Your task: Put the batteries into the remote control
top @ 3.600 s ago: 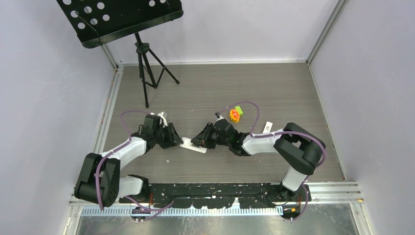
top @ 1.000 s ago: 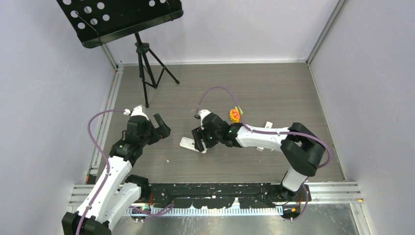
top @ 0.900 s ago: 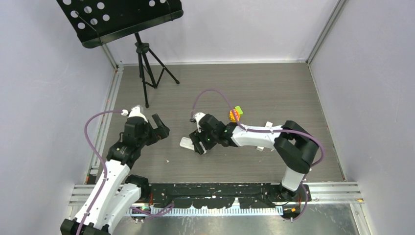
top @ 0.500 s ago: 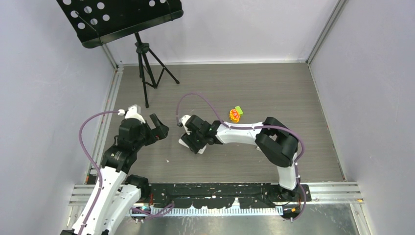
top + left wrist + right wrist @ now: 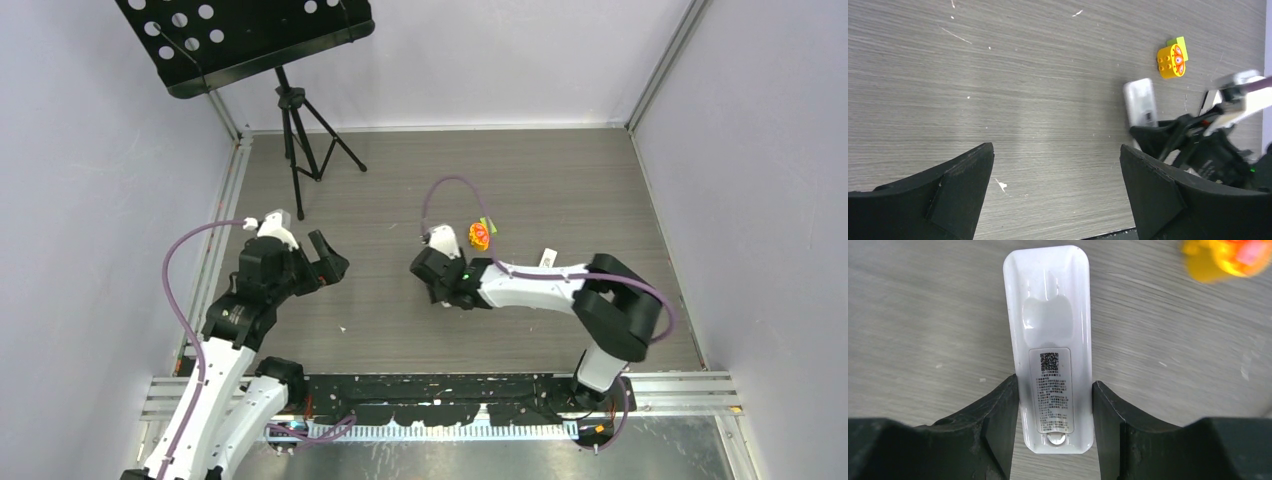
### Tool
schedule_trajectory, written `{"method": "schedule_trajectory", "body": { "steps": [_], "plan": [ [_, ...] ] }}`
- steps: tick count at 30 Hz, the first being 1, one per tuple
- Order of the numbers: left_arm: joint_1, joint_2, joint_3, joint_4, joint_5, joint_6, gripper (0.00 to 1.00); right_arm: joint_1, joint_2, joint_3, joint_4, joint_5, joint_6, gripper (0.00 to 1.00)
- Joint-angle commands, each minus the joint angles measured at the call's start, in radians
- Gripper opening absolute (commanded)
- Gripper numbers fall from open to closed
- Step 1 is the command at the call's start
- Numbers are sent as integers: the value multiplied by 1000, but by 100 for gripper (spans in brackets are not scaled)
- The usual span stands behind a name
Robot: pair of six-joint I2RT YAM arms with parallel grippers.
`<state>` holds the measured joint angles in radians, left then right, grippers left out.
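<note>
The white remote control (image 5: 1053, 340) lies back side up with its printed label showing, and also shows in the left wrist view (image 5: 1139, 100). My right gripper (image 5: 1054, 381) has both black fingers pressed against its long sides near the lower end, shut on it. In the top view the right gripper (image 5: 440, 275) covers the remote. My left gripper (image 5: 330, 260) hangs open at the left, well apart from the remote, and its wide gap (image 5: 1057, 147) holds only bare table. The batteries are out of view.
An orange-yellow toy (image 5: 479, 235) and a lime-green block (image 5: 488, 223) sit just beyond the right gripper. A small white piece (image 5: 547, 258) lies beside the right forearm. A black music stand (image 5: 290, 100) stands at the back left. Walls close in on both sides.
The right gripper closed onto the remote and swung back right with it, from left of centre to near the orange toy. The left arm rose and its gripper opened.
</note>
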<state>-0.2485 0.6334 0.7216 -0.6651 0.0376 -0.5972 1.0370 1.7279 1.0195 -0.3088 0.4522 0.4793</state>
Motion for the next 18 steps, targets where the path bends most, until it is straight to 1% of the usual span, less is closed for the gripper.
{"method": "schedule_trajectory", "body": {
  "steps": [1,3,7,9,13,15,18],
  "plan": [
    [0,30,52,-13,69,-29,100,-17,-156,-75,-117,286,334,28],
    [0,42,61,-17,75,-41,100,-45,-197,-121,-180,323,465,28],
    [0,52,68,-25,84,-41,100,-104,-308,-251,-183,336,598,29],
    [0,49,64,-23,90,-38,100,-143,-339,-288,-169,316,616,29],
    [0,42,63,-15,107,-32,100,-216,-342,-317,-148,247,610,31],
    [0,40,69,-21,110,-28,100,-233,-333,-320,-138,219,606,35],
    [0,34,80,-36,110,-21,100,-236,-315,-313,-136,193,600,46]
  ]
}}
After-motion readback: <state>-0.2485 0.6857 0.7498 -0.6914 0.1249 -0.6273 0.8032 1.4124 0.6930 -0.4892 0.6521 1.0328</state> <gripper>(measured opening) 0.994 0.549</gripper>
